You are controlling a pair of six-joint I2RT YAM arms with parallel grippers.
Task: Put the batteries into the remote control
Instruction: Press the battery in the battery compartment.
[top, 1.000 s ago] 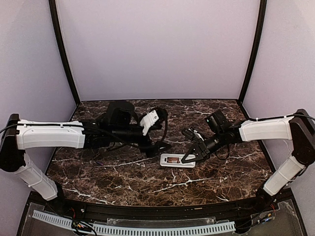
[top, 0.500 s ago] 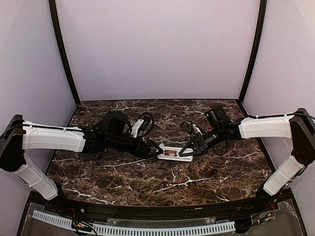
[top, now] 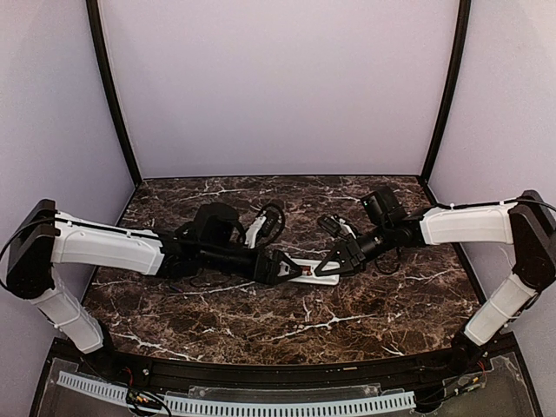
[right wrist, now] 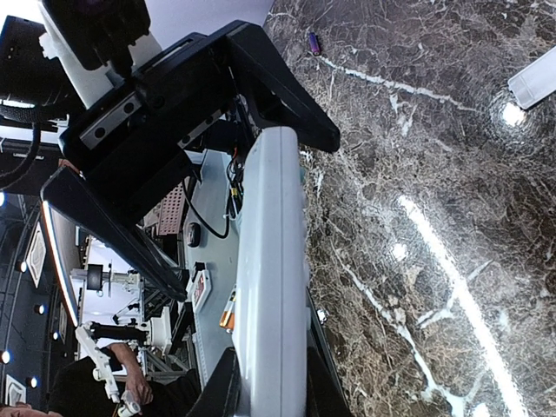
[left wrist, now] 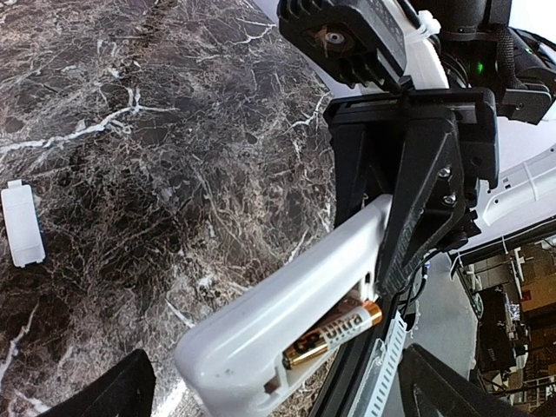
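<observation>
Right gripper (top: 333, 265) pinched tight on one end of the remote control (top: 306, 272), holding it mid-table and tilted onto a long edge, open compartment showing one battery (left wrist: 334, 334) askew, not yet seated. Left gripper (top: 282, 268) spread wide, fingers straddling the remote's other end, contact not evident. Step looks like bracing or handing over the handset; next move probably calls for the left jaws to close squarely on bare casing, clear of the battery. Second cell: cannot tell.
</observation>
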